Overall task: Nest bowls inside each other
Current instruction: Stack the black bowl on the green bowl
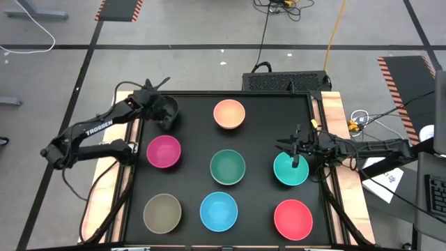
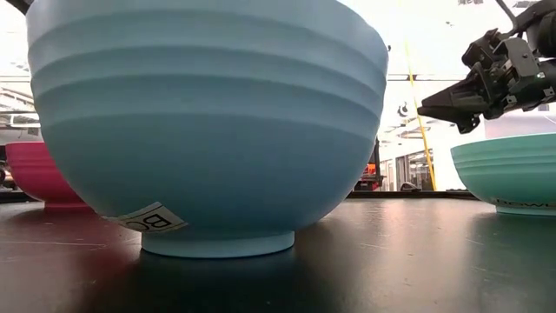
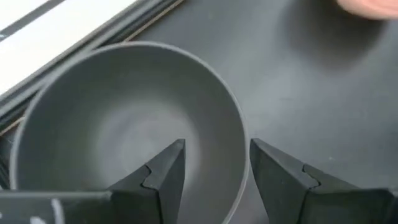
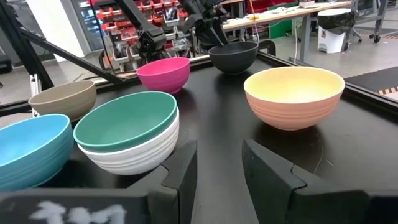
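Observation:
The black bowl [image 3: 124, 130] stands at the table's far left. My left gripper [image 3: 217, 168] is open and slants down over it, one finger inside the bowl and one outside, the near rim between them without plain touch. A dark green bowl [image 4: 127, 121] sits nested in a white bowl [image 4: 137, 155] at the table's middle. The peach-orange bowl [image 1: 229, 113], magenta bowl [image 1: 164, 151], olive-brown bowl [image 1: 162, 213], light blue bowl [image 1: 219, 211] and red bowl [image 1: 293, 218] stand singly on their bases. My right gripper [image 1: 296, 148] hangs open and level above the teal bowl [image 1: 290, 171], holding nothing.
The bowls stand in three rows on the black mat [image 1: 195, 132], with bare strips between them. Raised wooden rails [image 1: 327, 111] run along the table's left and right sides. In the low view the light blue bowl [image 2: 208, 122] fills the foreground.

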`<action>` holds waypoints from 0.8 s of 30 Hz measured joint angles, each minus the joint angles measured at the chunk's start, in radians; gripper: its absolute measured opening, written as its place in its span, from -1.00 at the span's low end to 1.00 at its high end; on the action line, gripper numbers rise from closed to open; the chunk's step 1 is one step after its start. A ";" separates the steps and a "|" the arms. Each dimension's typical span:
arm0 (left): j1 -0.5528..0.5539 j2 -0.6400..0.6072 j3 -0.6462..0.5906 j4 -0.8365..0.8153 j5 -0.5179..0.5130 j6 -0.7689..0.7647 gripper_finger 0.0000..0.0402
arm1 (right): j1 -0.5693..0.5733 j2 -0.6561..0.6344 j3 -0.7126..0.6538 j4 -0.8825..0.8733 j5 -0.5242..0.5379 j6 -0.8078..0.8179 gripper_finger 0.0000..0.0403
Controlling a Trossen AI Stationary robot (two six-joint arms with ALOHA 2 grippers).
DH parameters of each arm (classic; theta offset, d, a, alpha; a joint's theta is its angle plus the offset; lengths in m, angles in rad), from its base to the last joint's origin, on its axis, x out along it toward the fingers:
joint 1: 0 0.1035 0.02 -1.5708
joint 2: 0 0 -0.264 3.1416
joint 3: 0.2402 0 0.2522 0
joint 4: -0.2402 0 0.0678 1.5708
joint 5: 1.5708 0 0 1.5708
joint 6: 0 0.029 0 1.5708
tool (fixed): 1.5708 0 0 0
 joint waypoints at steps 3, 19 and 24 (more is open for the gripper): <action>0.000 0.031 0.000 0.000 0.002 0.002 -0.10 | 0.000 0.000 0.000 0.000 0.000 0.008 -0.42; -0.033 0.094 0.000 -0.005 0.005 -0.001 -0.10 | 0.000 0.002 0.000 0.000 0.000 0.009 -0.42; -0.033 0.086 0.000 0.007 -0.012 0.011 -0.10 | 0.000 0.004 0.000 0.000 -0.002 0.007 -0.42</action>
